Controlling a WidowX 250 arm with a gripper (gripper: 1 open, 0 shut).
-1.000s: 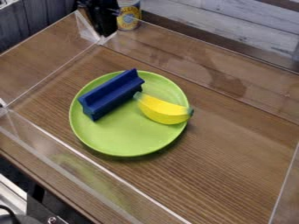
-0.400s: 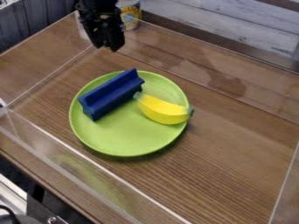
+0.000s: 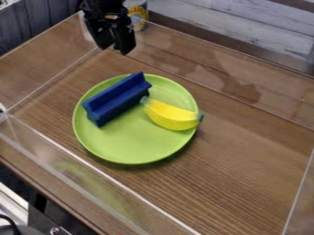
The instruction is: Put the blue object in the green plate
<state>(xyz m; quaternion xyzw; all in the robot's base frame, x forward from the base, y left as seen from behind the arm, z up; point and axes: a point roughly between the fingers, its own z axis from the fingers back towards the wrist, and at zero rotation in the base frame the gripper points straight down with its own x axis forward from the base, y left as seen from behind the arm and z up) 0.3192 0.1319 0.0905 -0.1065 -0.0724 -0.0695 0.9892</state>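
Observation:
The blue object [image 3: 117, 97], a dark blue grooved block, lies on the left half of the green plate [image 3: 123, 142], slanting from lower left to upper right. Beside it on the plate rests a yellow toy banana [image 3: 172, 115]. My black gripper [image 3: 113, 39] hangs above the table behind the plate, well clear of the block. Its two fingers stand apart with nothing between them, so it is open.
Clear plastic walls [image 3: 43, 151] fence the wooden table [image 3: 233, 156] on the left, front and right. A yellow-and-white container [image 3: 135, 13] stands at the back, just behind the gripper. Grey planks run along the back right.
The gripper has come down a little from the top edge and its fingers have spread from nearly shut to open. Block, banana and plate have not moved.

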